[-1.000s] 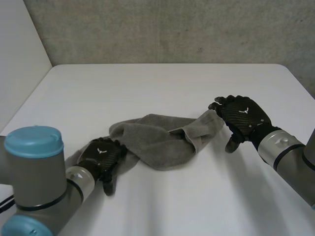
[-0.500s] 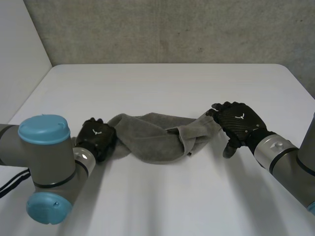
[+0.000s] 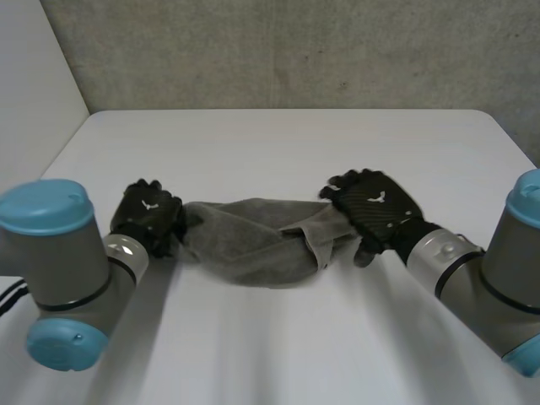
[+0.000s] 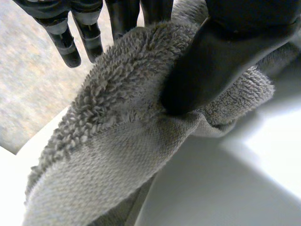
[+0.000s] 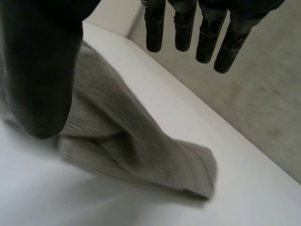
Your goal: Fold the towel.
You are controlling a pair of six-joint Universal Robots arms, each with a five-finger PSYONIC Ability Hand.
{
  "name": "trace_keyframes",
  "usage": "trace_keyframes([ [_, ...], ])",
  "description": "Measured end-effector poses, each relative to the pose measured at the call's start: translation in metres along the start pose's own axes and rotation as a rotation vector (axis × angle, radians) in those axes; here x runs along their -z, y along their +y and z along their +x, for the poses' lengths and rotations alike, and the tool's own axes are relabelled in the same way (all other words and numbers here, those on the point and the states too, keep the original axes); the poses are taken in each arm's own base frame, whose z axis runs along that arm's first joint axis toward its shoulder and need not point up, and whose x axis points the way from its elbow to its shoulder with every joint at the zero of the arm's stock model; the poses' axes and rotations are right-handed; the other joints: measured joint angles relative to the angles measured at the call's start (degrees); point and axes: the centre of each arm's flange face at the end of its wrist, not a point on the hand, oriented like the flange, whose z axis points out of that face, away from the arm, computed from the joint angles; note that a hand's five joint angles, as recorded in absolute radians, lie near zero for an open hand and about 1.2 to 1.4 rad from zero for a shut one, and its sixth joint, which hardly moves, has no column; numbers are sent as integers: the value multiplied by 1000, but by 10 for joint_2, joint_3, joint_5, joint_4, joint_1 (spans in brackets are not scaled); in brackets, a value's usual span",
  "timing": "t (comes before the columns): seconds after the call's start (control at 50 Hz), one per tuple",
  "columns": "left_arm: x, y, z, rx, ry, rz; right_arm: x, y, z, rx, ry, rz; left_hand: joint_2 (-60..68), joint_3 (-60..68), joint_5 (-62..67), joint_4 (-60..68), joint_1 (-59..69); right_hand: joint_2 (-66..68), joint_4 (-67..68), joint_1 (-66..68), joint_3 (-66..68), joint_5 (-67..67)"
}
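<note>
Our left robot hand point(image 3: 148, 218) pinches the left end of the grey terry towel point(image 3: 253, 245), bunched on the white bench point(image 3: 278, 152); our right robot hand point(image 3: 371, 207) moves spread above its right end. Limp and light, we judge: take corners.

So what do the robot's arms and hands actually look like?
Each arm is a thick grey tube with rounded light-blue caps at the joints and a silver wrist cuff. The left hand and right hand are black, each with a small white bird-like mark.
</note>
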Motion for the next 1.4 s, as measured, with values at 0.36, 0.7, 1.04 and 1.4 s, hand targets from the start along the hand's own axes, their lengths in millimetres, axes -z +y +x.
trace_keyframes([
  [0.36, 44, -33, -29, 82, 105, 48, -20, 9, -55, 276, -252, 74, 0, 0, 0, 0, 0, 179, 0, 186, 0, 203],
  [0.7, 41, -23, -63, 339, 183, -55, -25, 4, -15, 525, -111, 99, 5, 0, 0, 0, 0, 571, 0, 587, 0, 610],
  [1.04, 30, -8, -95, 635, 296, -103, -1, 8, 44, 158, 34, 34, 5, 0, 0, 0, 3, 394, 0, 414, 0, 439],
  [1.4, 19, 14, -91, 690, 316, -198, 31, 6, 0, 238, -224, 45, 6, 0, 0, 0, 3, 89, 0, 98, 0, 90],
])
